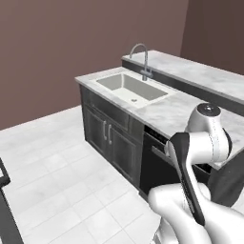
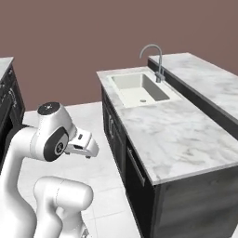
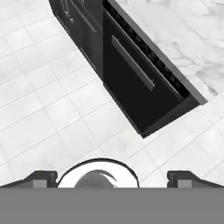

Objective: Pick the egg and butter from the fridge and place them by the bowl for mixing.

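The egg, the butter, the fridge and the bowl are out of view. My gripper [image 3: 112, 178] is open, its two dark fingertips [image 3: 42, 177] set wide apart with nothing between them. It hangs over the white tiled floor and looks down at the dark front of a kitchen island. In the right base view the white hand [image 2: 82, 144] sits at about counter height, left of the island and apart from it.
A marble-topped island [image 2: 172, 135] with a sink [image 2: 139, 88] and a curved faucet [image 2: 155, 60] stands ahead. Its dark cabinet fronts [image 1: 109, 136] and a handled panel [image 3: 140, 83] face the tiled floor [image 1: 52, 162]. A raised counter [image 1: 205, 76] runs behind. More dark cabinetry [image 2: 7, 97] stands at the left.
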{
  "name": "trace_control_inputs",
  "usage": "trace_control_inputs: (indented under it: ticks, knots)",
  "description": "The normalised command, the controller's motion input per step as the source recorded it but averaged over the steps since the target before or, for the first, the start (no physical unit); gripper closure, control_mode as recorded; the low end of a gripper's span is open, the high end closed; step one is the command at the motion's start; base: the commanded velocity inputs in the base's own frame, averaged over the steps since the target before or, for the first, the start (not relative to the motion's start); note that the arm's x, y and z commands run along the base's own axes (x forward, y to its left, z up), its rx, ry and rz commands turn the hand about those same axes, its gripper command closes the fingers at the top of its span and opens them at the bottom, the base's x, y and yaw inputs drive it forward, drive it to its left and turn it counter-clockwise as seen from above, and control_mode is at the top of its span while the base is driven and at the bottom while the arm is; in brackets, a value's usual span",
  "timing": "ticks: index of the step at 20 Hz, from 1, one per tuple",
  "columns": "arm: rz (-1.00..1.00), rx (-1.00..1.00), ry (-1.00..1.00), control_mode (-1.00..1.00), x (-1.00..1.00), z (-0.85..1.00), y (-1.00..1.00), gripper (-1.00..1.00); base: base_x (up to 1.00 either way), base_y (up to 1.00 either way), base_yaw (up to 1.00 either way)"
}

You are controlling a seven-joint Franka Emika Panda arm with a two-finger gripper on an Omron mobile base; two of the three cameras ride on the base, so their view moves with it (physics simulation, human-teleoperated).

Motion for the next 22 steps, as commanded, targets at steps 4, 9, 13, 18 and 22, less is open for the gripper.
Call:
trace_control_inputs:
  ticks: [4, 9, 13, 18, 22]
  knots:
    - [0.00, 0.00, 0.00, 1.00, 0.00, 0.00, 0.00, -1.00, 0.72, 0.59, 0.00]
    - [0.00, 0.00, 0.00, 1.00, 0.00, 0.00, 0.00, -1.00, 0.64, 0.55, 0.00]
    - [0.00, 0.00, 0.00, 1.00, 0.00, 0.00, 0.00, -1.00, 0.51, 0.39, 0.01]
    - [0.00, 0.00, 0.00, 1.00, 0.00, 0.00, 0.00, -1.00, 0.59, 0.46, 0.00]
    - [0.00, 0.00, 0.00, 1.00, 0.00, 0.00, 0.00, -1.00, 0.60, 0.38, 0.00]
